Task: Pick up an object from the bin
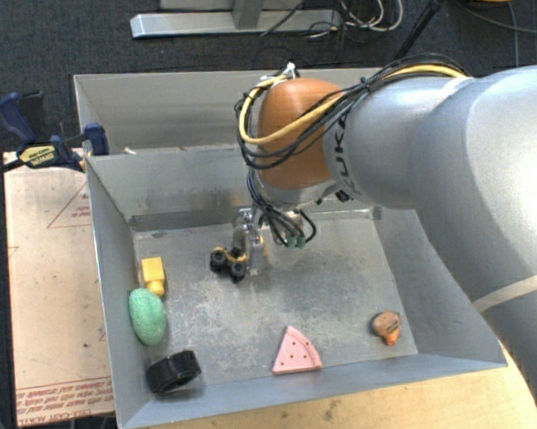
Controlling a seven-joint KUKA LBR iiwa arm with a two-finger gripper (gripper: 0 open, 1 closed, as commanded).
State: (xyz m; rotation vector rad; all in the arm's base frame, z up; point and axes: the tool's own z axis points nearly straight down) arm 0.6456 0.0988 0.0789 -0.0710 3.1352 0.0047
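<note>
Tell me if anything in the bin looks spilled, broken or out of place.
Nothing stands out. A yellow block, green egg shape, black ring, pink wedge and orange lump lie loose on the bin floor, none visibly broken. The gripper is low beside a small black and yellow toy.

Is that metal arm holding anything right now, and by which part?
It cannot be told. The end effector is down beside a small black-and-yellow toy near the middle of the bin, but no hold on it is visible.
</note>
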